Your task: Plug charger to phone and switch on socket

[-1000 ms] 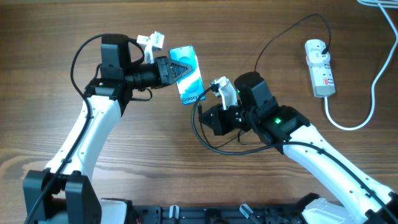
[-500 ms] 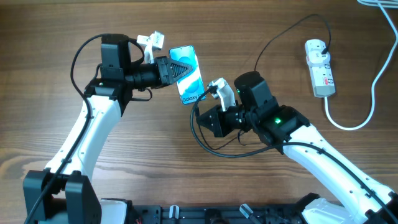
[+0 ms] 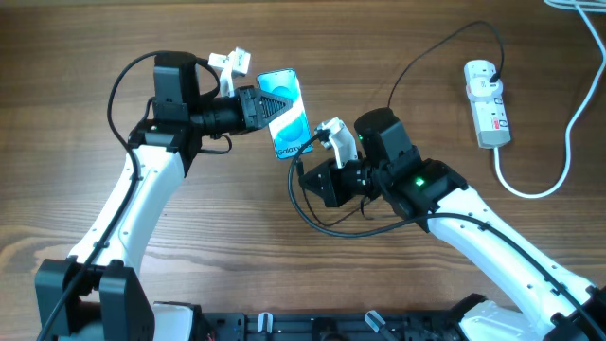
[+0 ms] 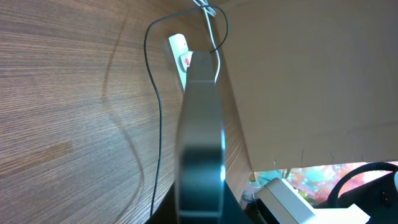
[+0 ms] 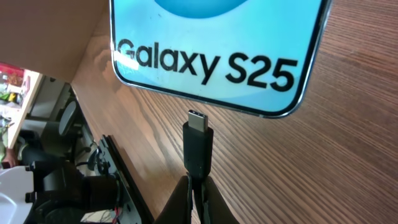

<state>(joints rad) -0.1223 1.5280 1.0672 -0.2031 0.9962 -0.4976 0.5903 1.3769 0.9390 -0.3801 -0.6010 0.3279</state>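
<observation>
My left gripper (image 3: 258,106) is shut on the phone (image 3: 287,116), which has a turquoise lit screen, and holds it above the table. In the left wrist view the phone (image 4: 200,143) shows edge-on between the fingers. My right gripper (image 3: 320,176) is shut on the charger's black plug (image 5: 198,144). The plug tip points at the phone's bottom edge (image 5: 217,59), just short of it. The thin black charger cable (image 3: 417,59) runs to the white socket (image 3: 487,102) at the far right.
The socket's thick white cord (image 3: 568,142) loops along the right edge of the wooden table. A slack loop of black cable (image 3: 312,216) hangs under my right gripper. The socket also shows far off in the left wrist view (image 4: 180,53).
My right gripper with the plug has moved slightly left toward the phone's bottom edge. The left arm and phone have not moved.
</observation>
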